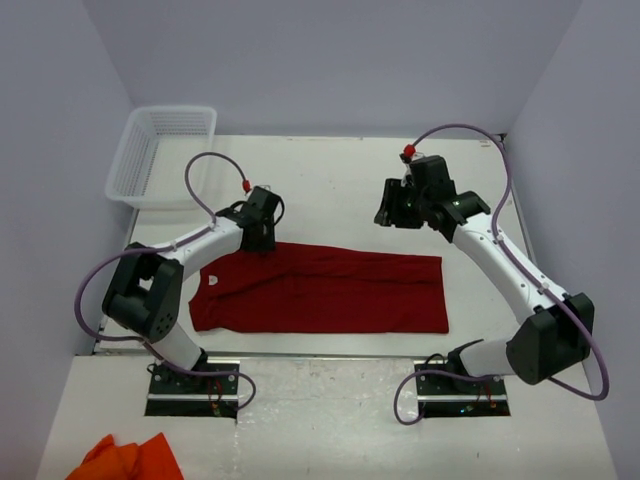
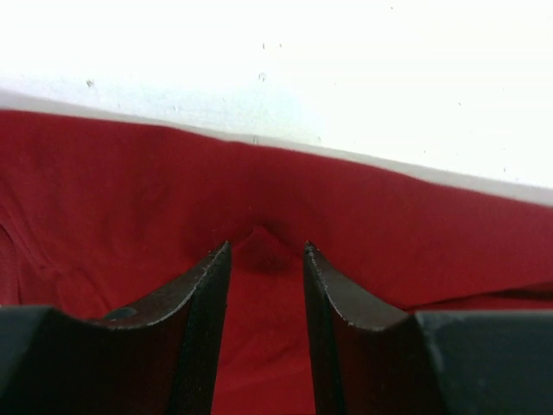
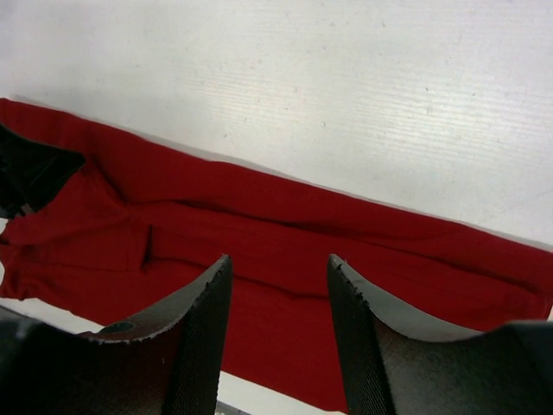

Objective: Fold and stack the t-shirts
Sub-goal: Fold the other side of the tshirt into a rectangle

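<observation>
The top external camera hangs above and behind the arm bases, looking forward and down over the whole bench [image 1: 340, 170], from near edge to far edge. The left wrist camera sits very close over the red t-shirt [image 2: 363, 225], aimed past its own fingers [image 2: 203, 311] toward the far edge; it takes in only cloth and a strip of bench. The right wrist camera rides higher, looking down on most of the shirt's length. All three views share that shirt, and the right wrist and top views also share the left hand [image 3: 30, 177].
</observation>
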Tool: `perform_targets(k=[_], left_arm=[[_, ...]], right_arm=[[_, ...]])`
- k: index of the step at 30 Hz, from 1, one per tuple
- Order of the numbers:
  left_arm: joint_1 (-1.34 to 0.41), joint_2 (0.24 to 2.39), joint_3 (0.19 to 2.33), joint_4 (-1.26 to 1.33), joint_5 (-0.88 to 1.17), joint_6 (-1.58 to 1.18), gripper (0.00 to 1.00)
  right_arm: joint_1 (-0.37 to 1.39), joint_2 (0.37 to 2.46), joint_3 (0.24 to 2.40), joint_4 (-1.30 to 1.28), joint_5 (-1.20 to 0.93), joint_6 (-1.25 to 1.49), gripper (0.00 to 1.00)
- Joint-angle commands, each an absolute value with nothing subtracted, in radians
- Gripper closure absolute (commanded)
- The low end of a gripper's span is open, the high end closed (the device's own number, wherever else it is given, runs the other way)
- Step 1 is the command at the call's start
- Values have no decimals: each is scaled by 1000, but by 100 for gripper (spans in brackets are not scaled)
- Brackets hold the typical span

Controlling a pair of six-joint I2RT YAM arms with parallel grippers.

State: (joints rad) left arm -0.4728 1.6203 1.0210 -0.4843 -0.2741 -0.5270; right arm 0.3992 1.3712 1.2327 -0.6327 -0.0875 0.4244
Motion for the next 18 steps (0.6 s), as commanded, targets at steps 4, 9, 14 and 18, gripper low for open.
perform_targets(k=[4, 9, 14, 18], left_arm=[[-477, 1670, 1080, -472, -322, -512, 61], [-477, 1693, 1071, -471, -324, -514, 61], [-477, 1697, 1052, -463, -307, -520, 62], [-476, 1701, 1043, -459, -295, -520, 69]], right_arm=[[359, 1336, 1200, -635, -83, 402, 51], [313, 1304, 1181, -632, -112, 393, 50], [284, 1285, 1160, -624, -130, 390, 50], [281, 1282, 1158, -620, -143, 393, 50]])
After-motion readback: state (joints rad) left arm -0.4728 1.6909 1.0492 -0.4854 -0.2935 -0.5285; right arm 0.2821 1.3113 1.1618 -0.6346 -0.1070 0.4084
